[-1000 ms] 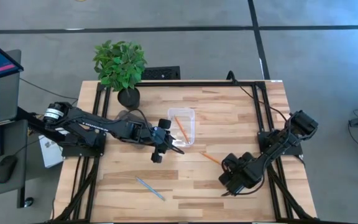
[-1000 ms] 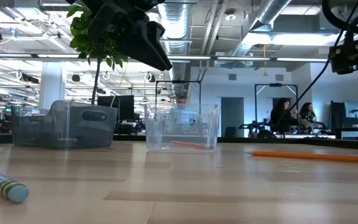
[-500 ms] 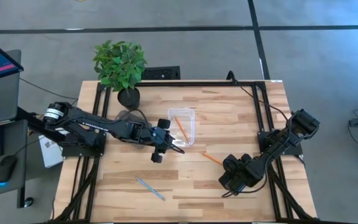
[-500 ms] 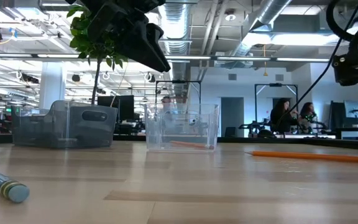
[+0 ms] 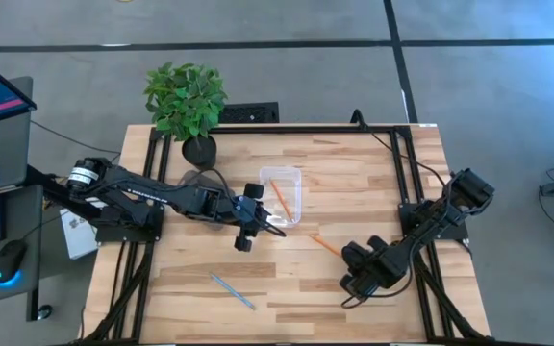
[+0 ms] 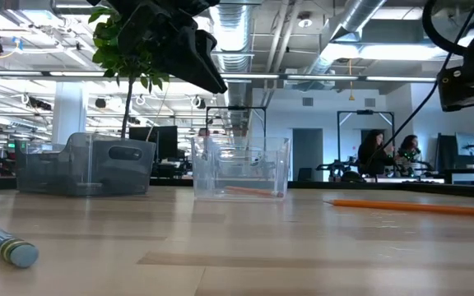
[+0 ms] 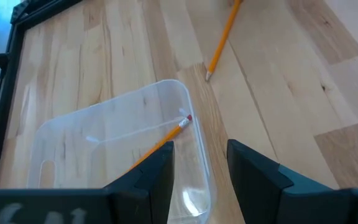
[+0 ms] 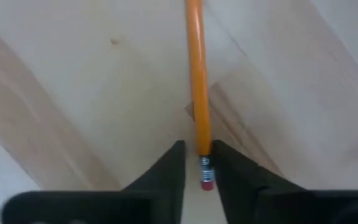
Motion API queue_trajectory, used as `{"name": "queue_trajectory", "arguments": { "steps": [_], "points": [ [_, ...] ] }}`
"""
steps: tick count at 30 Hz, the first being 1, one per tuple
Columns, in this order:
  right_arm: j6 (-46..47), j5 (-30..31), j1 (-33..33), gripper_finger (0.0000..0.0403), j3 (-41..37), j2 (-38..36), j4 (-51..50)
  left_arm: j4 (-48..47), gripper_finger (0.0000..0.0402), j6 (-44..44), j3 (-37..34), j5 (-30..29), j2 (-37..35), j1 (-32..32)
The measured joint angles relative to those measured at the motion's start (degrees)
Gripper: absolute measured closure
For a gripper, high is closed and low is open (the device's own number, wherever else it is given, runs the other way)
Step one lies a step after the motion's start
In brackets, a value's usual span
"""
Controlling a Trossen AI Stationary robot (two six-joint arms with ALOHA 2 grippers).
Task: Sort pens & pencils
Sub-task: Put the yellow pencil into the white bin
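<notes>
One orange pencil [image 5: 327, 243] lies flat on the wooden table, and my right gripper [image 8: 197, 163] stands over its eraser end, closing on it. A second orange pencil [image 7: 160, 142] lies in the clear tray [image 5: 294, 183]. My left gripper [image 7: 201, 165] hangs open above that tray's near end, with nothing between its fingers. A light blue pencil [image 5: 232, 290] lies flat near the table's front edge. The pens are out of view. My right gripper is closing on the orange pencil just above its metal band and eraser [image 8: 199, 140] between its two fingers. The fingers point steeply down from above and lie across the pencil. The pencil lies flat on the table.
A grey tray [image 6: 85, 168] stands by the potted plant [image 5: 187, 101] at the table's far left. A black frame [image 5: 407, 173] runs along the table's sides. Bare wood lies between the blue pencil and my right gripper.
My right wrist has tipped and rolled a little over the orange pencil's eraser end. The pencil lies where it was.
</notes>
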Motion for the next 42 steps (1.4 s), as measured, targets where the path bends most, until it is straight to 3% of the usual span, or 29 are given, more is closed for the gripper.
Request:
{"name": "queue_trajectory", "arguments": {
  "steps": [7, 17, 25, 34, 42],
  "points": [
    [-4.5, -0.8, -0.8, 0.0377, 0.1, 0.0, -0.1, 0.0, 0.0262, -0.1, 0.0, 0.0, 0.0, 0.0],
    [-15.7, -6.0, -5.9, 0.036, 0.1, -0.1, 0.3, 0.0, 0.0262, -4.1, 0.0, 3.8, 0.0, 0.0],
    [-27.7, -7.1, -11.4, 0.0373, 0.0, -0.2, 3.7, 1.0, 0.0262, -6.0, 0.2, 5.5, 2.8, -0.8],
    [-39.2, -5.0, -17.2, 0.0373, -0.2, 0.7, 12.9, 1.8, 0.0262, -2.1, 0.0, 5.4, 10.5, -2.9],
    [-46.9, -7.2, -20.9, 0.0369, 0.4, 4.9, 24.2, 1.7, 0.0262, -7.6, 0.0, 4.4, 13.7, -3.1]
  ]
}}
